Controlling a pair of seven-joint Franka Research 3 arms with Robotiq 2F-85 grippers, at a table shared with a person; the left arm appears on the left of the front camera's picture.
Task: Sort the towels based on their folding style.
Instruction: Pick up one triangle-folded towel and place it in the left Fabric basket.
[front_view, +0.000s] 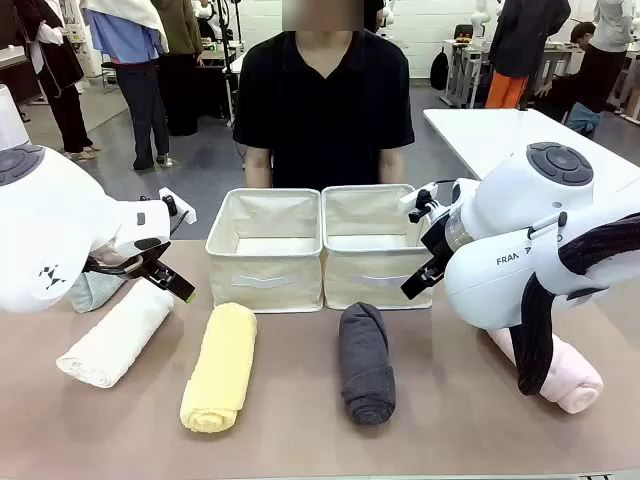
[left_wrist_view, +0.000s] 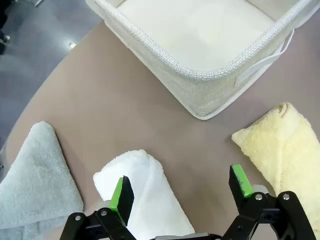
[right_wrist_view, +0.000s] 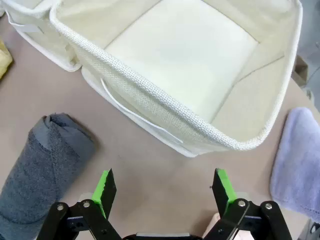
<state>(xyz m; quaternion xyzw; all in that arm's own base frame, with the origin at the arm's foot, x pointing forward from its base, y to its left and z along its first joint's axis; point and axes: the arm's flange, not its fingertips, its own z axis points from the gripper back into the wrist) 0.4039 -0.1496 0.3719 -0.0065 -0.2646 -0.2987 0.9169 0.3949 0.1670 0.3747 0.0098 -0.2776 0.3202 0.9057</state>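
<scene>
Four rolled towels lie in a row on the table: white (front_view: 115, 335), pale yellow (front_view: 220, 365), dark grey (front_view: 367, 362) and pink (front_view: 562, 372), the pink one partly behind my right arm. A light teal cone-shaped fold (front_view: 95, 290) peeks out beside my left arm. My left gripper (front_view: 180, 250) hangs open over the white roll's far end (left_wrist_view: 140, 192), with the teal fold (left_wrist_view: 35, 185) and the yellow roll (left_wrist_view: 285, 145) to either side. My right gripper (front_view: 412, 245) is open and empty above bare table, between the grey roll (right_wrist_view: 45, 165) and a periwinkle fold (right_wrist_view: 297, 160).
Two beige fabric bins stand side by side behind the row, the left bin (front_view: 265, 285) and the right bin (front_view: 345, 285), both with nothing in them. A person in a black shirt (front_view: 320, 100) stands at the far side. A white table (front_view: 500, 130) is at the back right.
</scene>
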